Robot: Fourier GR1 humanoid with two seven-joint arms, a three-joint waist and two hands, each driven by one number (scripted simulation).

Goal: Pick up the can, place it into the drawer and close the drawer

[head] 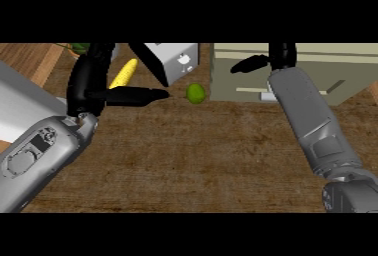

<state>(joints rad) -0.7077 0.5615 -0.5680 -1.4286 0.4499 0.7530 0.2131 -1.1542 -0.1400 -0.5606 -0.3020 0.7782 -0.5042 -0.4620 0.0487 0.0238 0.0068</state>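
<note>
The left hand rises at the upper left with its fingers straight and pointing toward the far edge, while its thumb juts sideways to the right; nothing lies between them, so the hand stands spread and holds nothing. Just behind those fingers a yellow banana lies slanted on the brown tabletop, partly hidden by the hand. The thumb's tip ends just short of a small green fruit, which sits on the tabletop between a grey box-like appliance and the pale drawer unit at the upper right. The right hand is up over the front of that drawer unit, its thumb sticking out to the left; its fingers run out of view at the top edge, so whether they are curled or hold anything cannot be told. The can shows nowhere in the head view; whether it sits in the right hand cannot be told. A wooden strip runs along the far left, and both grey forearms come in from the lower corners.
</note>
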